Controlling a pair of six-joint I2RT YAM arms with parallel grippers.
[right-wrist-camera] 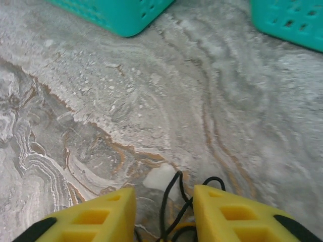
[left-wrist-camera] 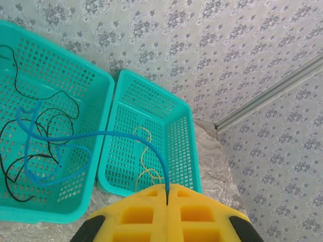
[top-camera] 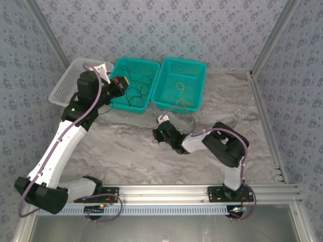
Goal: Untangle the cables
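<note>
At the table's (right-wrist-camera: 101,101) far edge, the left end effector (left-wrist-camera: 166,201) is clenched on the blue cable (left-wrist-camera: 101,134), likely to pull it free of the black cables (left-wrist-camera: 15,80) in the left basket (left-wrist-camera: 60,48). Mid-table, the right end effector (right-wrist-camera: 164,212) is released, with a black cable (right-wrist-camera: 167,197) lying loose between its fingers.

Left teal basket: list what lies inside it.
The left teal basket holds black cables and a looping blue cable, which runs out over the rim to the shut left gripper. From above, that gripper hides part of its left side.

Three baskets (top-camera: 135,61) (two teal), two arms (top-camera: 60,146)
</note>
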